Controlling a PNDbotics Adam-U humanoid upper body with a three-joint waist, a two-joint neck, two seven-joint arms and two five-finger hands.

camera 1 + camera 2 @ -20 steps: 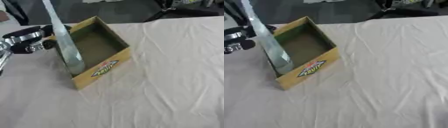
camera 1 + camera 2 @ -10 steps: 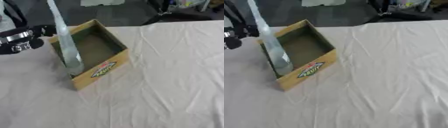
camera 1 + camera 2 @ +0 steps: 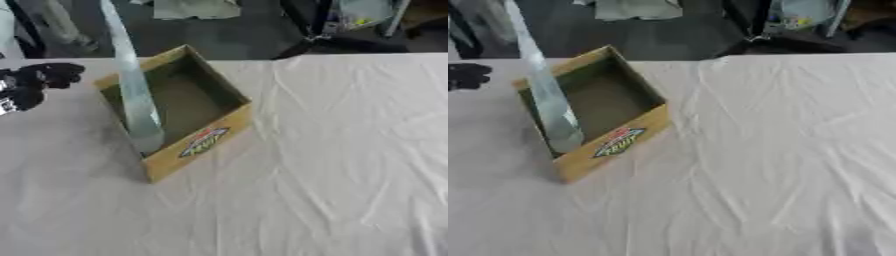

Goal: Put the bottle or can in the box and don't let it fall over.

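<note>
The tall bottle (image 3: 131, 85) stood in the box (image 3: 214, 140), at its near-left corner; the left hand (image 3: 39, 80) sat apart, fingers curled on nothing; any nudge of the box would likely tip it.

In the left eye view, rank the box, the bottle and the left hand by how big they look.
1. Box, the largest.
2. Bottle, tall and narrow; it stands inside the box and rises toward the camera, so it may look oversized.
3. Left hand, partly cut off at the edge.
</note>
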